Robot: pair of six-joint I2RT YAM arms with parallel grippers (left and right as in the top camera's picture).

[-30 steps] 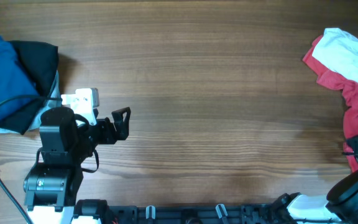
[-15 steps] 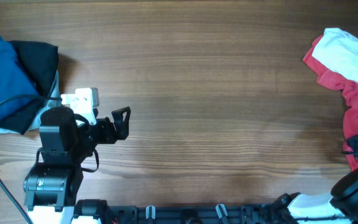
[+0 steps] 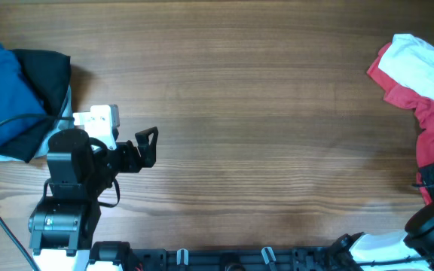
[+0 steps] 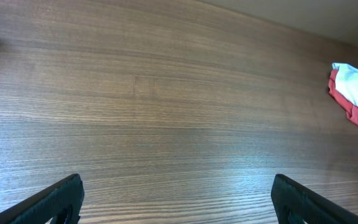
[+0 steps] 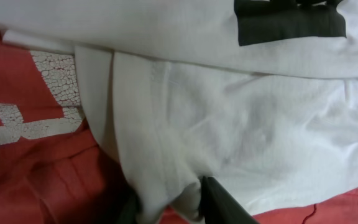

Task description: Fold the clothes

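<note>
Between right gripper (image 5: 168, 206) fingers, white T-shirt (image 5: 241, 118)

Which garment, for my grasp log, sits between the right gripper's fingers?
The white fabric T-shirt with black block lettering: its fold sits between the right gripper's fingers; the red white-lettered garment lies underneath.

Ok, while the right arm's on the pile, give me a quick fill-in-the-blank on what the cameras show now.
1. The right gripper pinches a fold of the white T-shirt, whose block lettering is ___.
2. Under the T-shirt lies the red garment, printed with cracked ___ lettering.
3. The left gripper is ___ and holds nothing.

Missing words: black; white; open.
</note>
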